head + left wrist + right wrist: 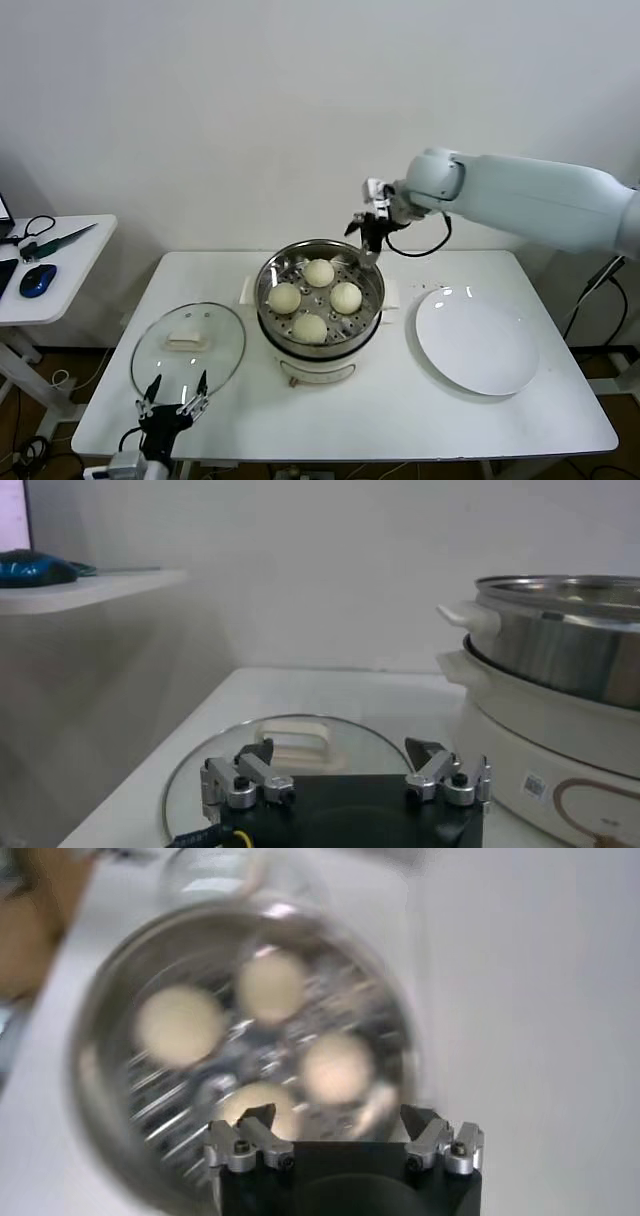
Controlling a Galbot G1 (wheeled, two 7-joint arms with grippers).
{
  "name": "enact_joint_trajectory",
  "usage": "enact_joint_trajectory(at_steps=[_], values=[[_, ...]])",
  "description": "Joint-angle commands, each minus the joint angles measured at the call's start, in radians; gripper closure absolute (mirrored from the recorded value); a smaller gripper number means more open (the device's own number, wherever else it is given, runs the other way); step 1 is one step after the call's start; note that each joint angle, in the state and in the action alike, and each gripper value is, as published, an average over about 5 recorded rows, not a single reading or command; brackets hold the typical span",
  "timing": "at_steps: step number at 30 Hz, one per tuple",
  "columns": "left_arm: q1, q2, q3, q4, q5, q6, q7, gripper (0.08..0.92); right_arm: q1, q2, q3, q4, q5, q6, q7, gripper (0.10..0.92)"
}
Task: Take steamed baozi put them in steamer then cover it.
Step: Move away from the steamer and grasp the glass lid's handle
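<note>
Several cream-white baozi (319,272) (180,1025) lie on the perforated tray inside the shiny steamer (268,310) (560,650) (100,1048) at the table's centre. My right gripper (367,232) (340,1118) hangs open and empty above the steamer's back right rim, over the buns. The cover (188,345) (290,742), a clear glass lid with a whitish handle, lies flat on the table to the left of the steamer. At the lid's near edge my left gripper (175,393) (345,755) stands open with nothing between its fingers.
A bare white plate (478,340) lies to the right of the steamer. A small side table (60,260) at the far left carries a blue mouse (37,280) and cables. A white wall stands close behind the table.
</note>
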Motion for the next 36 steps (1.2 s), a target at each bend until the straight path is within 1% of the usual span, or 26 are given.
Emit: enact_joint_trajectory(at_steps=[1,4,7,9,13,16,20,25,33,36], values=[[-0.007,0.003,0.001,-0.006,-0.022,0.033,-0.032,0.177,-0.519,-0.344,0.703,0.102,0.009,-0.009,0.563,0.203],[-0.02,0.018,0.003,-0.007,-0.006,0.035,-0.017,0.177,-0.789,-0.426,0.942,0.152,-0.04,0.018,0.592,0.203],[-0.032,0.038,-0.003,-0.006,0.018,0.027,0.009,0.177,-1.068,-0.492,1.169,0.201,-0.125,0.069,0.574,0.203],[-0.041,0.049,-0.009,-0.001,0.026,0.018,0.015,0.177,-1.275,-0.503,1.347,0.213,-0.182,0.119,0.556,0.203],[-0.07,0.059,-0.018,0.012,0.035,-0.008,0.016,0.177,-1.704,-0.427,1.753,0.226,-0.251,0.245,0.516,0.203],[-0.09,0.063,-0.013,0.025,0.057,-0.022,0.02,0.177,-1.904,-0.322,1.938,0.24,-0.276,0.327,0.489,0.203],[-0.101,0.071,0.001,0.046,0.079,-0.055,0.026,0.177,-2.055,-0.165,2.055,0.242,-0.305,0.441,0.451,0.203],[-0.102,0.08,0.004,0.069,0.121,-0.092,0.02,0.177,-2.145,0.012,2.097,0.232,-0.34,0.583,0.418,0.203],[-0.094,0.104,-0.004,0.084,0.316,-0.17,-0.036,0.177,-2.191,0.217,2.09,0.227,-0.39,0.744,0.396,0.203],[-0.095,0.116,-0.006,0.086,0.415,-0.187,-0.084,0.177,-2.201,0.275,2.075,0.224,-0.402,0.785,0.393,0.203]])
